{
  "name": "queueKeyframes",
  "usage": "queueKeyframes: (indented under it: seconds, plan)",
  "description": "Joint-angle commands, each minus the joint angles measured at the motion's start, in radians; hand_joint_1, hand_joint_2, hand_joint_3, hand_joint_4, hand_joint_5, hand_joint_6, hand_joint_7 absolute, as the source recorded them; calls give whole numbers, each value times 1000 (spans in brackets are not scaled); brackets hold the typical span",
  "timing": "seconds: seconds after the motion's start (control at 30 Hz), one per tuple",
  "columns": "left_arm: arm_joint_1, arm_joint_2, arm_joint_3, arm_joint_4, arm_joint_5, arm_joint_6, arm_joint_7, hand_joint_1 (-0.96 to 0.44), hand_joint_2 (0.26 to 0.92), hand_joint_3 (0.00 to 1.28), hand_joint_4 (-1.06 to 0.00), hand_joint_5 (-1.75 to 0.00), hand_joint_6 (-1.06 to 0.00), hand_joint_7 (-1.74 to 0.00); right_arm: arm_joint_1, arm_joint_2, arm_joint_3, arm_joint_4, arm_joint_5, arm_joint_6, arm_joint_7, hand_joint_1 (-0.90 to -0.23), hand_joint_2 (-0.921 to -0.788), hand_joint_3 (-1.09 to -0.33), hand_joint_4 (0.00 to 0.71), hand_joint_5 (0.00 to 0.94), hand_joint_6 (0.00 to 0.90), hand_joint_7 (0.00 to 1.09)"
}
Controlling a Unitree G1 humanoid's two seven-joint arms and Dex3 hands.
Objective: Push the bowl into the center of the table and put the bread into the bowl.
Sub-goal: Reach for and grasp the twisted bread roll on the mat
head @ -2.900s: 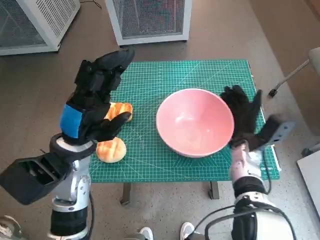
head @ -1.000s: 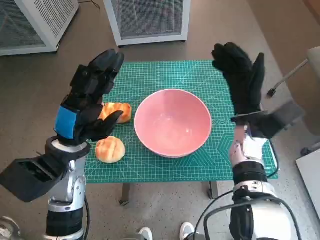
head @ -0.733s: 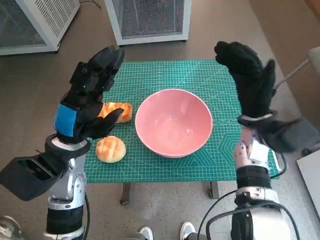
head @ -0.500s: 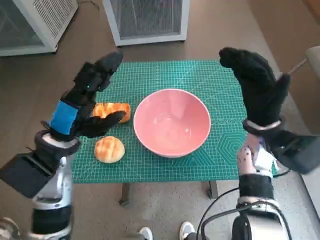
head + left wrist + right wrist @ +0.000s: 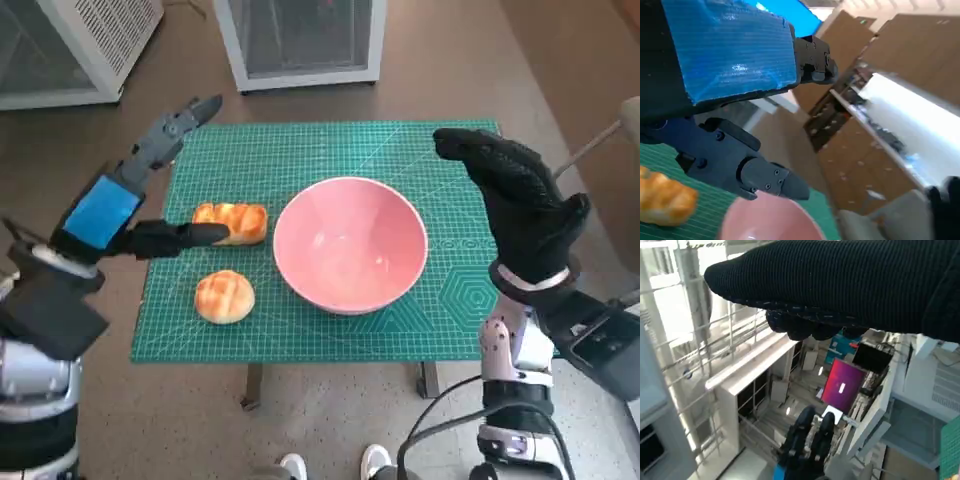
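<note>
**Across the green mat: bowl mid-table, both hands up and empty**

Along the top edge of the head view I see two white mesh-fronted cabinets (image 5: 300, 40) on the brown floor, and at the lower edge a pair of white shoes (image 5: 330, 466) by the table legs. Nothing on the mat lies between the bread and the bowl.

At frame centre sits the pink bowl (image 5: 350, 245), round, smooth and glossy, empty inside, on the green gridded cutting mat (image 5: 300, 150) that covers the table. Left of it, just beside its rim, lies a long golden pull-apart bread (image 5: 232, 222) with a ridged crust; a round scored bun (image 5: 224, 296) lies below that, well apart from the bowl.

My left hand (image 5: 130, 200), hard black plastic with blue tape on its back, hangs over the mat's left edge, fingers spread wide, thumb stretched toward the long bread, holding nothing. My right hand (image 5: 515, 205), in the ribbed knit glove, is raised at the right of the frame, fingers loosely apart, empty.

Compared with half a second ago, the left hand has swung further out toward the left, uncovering the bread, and the right hand has risen. The bowl has stayed where it was.
</note>
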Motion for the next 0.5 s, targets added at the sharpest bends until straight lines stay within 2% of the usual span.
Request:
queueKeyframes:
  seconds: [0.03, 0.2, 0.5]
  plan:
    - [-61, 41, -53, 67, 93, 33, -7, -189, 753, 0, -52, -5, -157, -186, 35, -6, 10, -27, 17, 25, 2, -534, -921, -527, 367, 9, 111, 588]
    - [-118, 62, -113, 124, 175, 117, -34, -163, 743, 0, -58, -2, -187, -153, 55, -7, 20, -77, 32, 50, -4, -532, -921, -520, 364, 6, 113, 589]
    - [-260, 54, -237, 329, 278, 204, -100, -66, 746, 2, -57, 0, -212, -82, 79, -9, 29, -151, 31, 80, -25, -529, -921, -513, 365, 5, 121, 587]
